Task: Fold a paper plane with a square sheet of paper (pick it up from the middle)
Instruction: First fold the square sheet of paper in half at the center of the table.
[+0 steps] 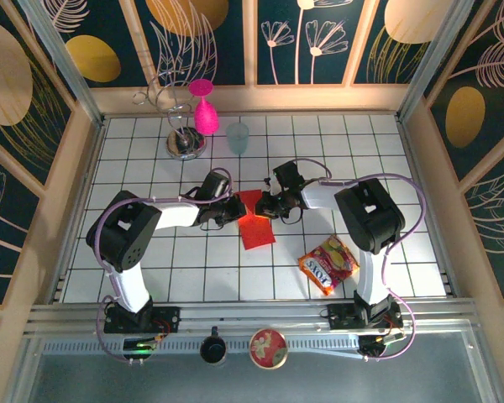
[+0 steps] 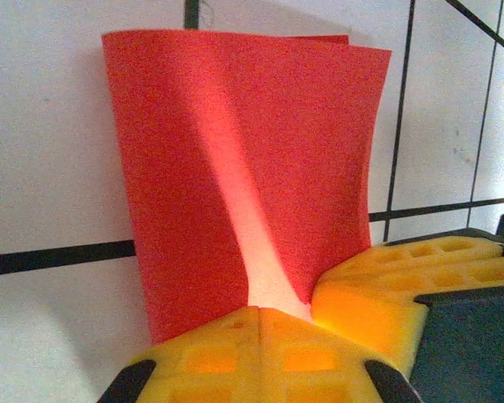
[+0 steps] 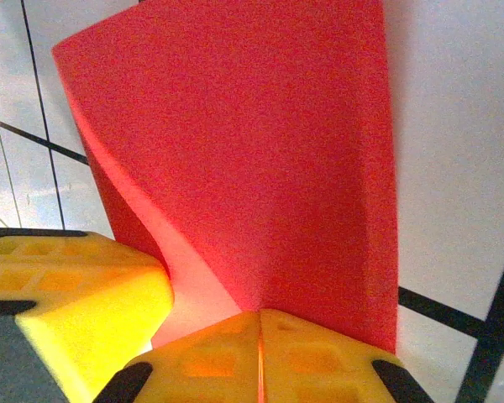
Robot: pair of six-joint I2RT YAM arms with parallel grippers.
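Note:
The square sheet of paper [image 1: 256,225] is bright red and lies mid-table, pinched up at its middle. My left gripper [image 1: 233,208] is shut on the middle from the left, and my right gripper [image 1: 265,206] is shut on it from the right, fingertips almost meeting. In the left wrist view the sheet [image 2: 235,159] drops away from my closed left gripper [image 2: 259,309], with a right finger [image 2: 403,285] alongside. In the right wrist view the paper [image 3: 260,151] runs into the seam of my right gripper [image 3: 259,312], with a left finger [image 3: 76,285] beside it.
A red-and-yellow snack packet [image 1: 328,263] lies at the front right. At the back stand a pink goblet [image 1: 203,113], a wire stand on a metal base [image 1: 185,143] and a pale blue cup [image 1: 238,137]. A round tin [image 1: 268,347] sits on the front rail.

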